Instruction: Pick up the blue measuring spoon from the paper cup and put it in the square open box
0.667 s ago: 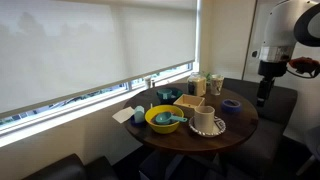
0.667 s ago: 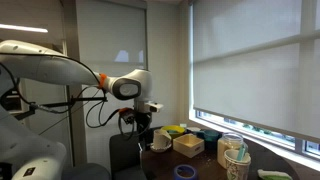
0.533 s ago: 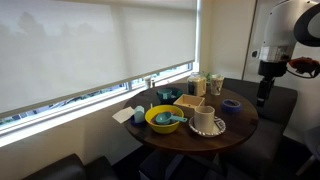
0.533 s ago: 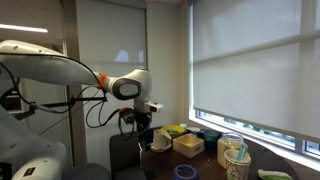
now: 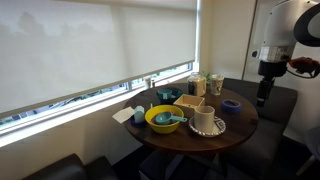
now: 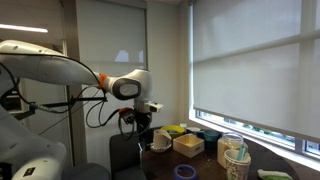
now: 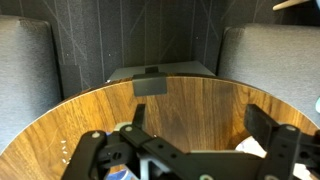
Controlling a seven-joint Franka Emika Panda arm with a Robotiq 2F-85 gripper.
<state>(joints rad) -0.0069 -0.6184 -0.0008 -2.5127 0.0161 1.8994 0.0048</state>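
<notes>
The tan square open box sits on the round wooden table, behind the white mug; it also shows in an exterior view. A paper cup stands at the table's near side with a bluish handle, the blue measuring spoon, sticking out of it. The same cup is near the window; the spoon is too small to make out there. My gripper hangs at the table's edge, away from the cup. In the wrist view the gripper is open and empty over bare wood.
A yellow bowl with a teal utensil, a small blue bowl, a glass jar and more cups crowd the table. Dark seats ring the table. A window with a lowered blind runs along one side.
</notes>
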